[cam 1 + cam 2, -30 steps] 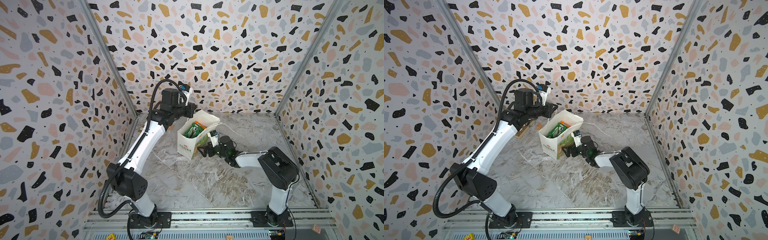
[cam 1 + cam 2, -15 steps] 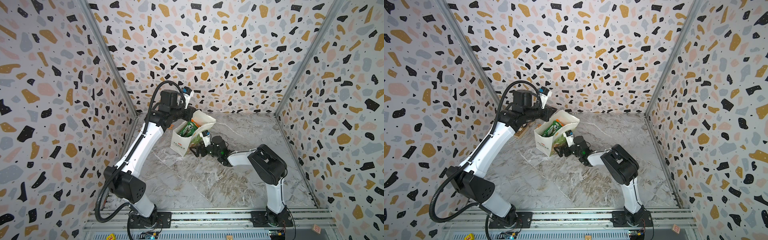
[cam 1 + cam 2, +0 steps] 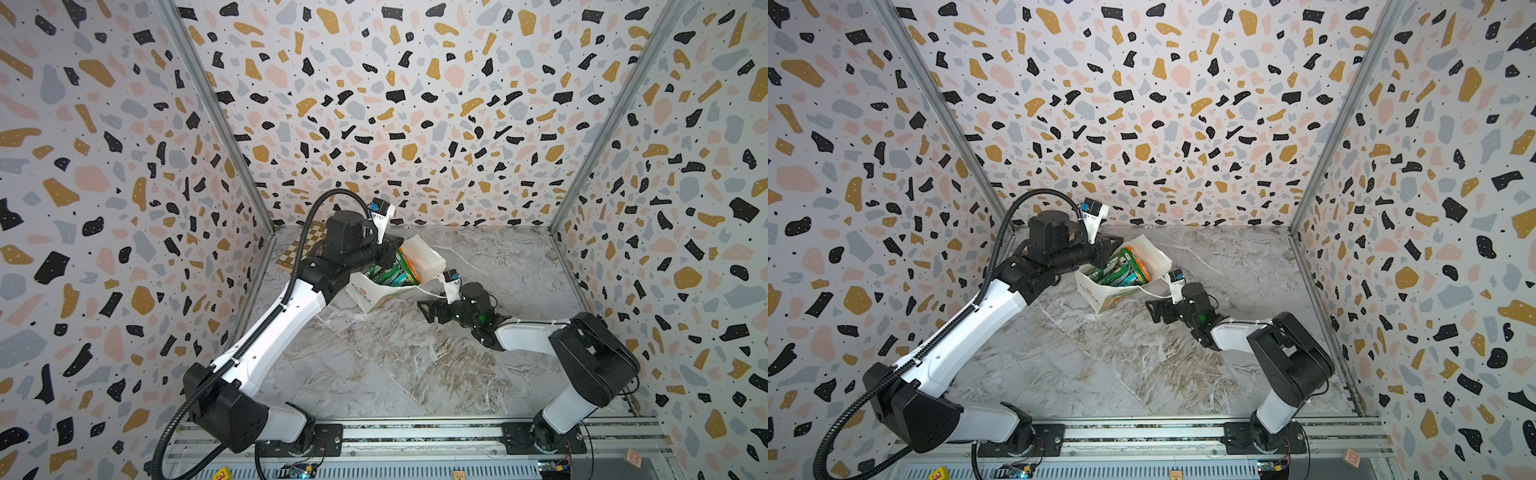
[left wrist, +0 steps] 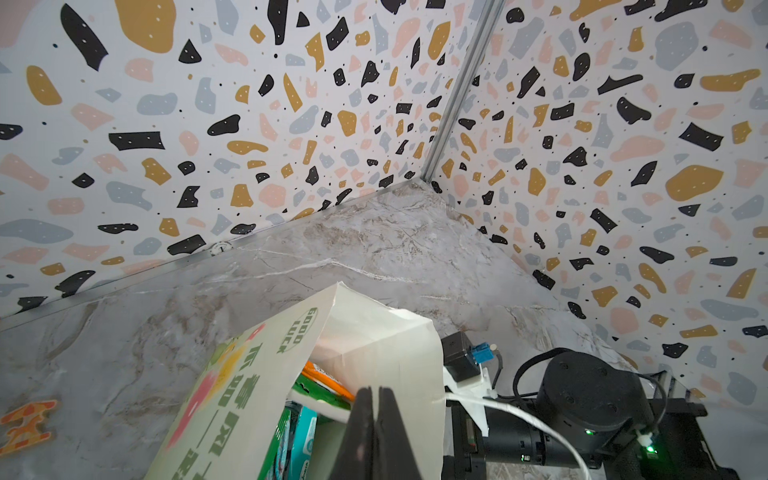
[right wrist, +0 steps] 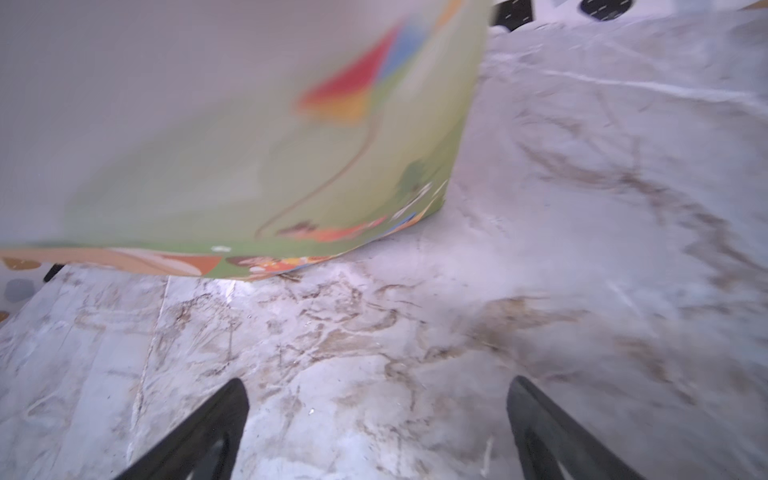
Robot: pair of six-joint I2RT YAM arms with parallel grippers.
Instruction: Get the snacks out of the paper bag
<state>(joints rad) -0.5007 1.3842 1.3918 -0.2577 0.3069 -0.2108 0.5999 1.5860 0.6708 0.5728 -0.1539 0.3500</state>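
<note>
A chessboard [image 3: 305, 249] lies in the far left corner. The left fingers [image 4: 376, 432], pressed together, sit at the rim of the tilted paper bag [image 3: 374, 297]; whether they pinch paper is unclear. The snacks [image 3: 390, 272] lie inside it. The right fingers [image 5: 224, 407] gape empty beside its base. To the right, the desk [image 3: 519, 266] runs open to the wall.

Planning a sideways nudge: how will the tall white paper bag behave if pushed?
Likely tips: the tall white paper bag stands tilted. Its thin walls look creased, so probably floppy. The glossy snack packets inside may slide out.
</note>
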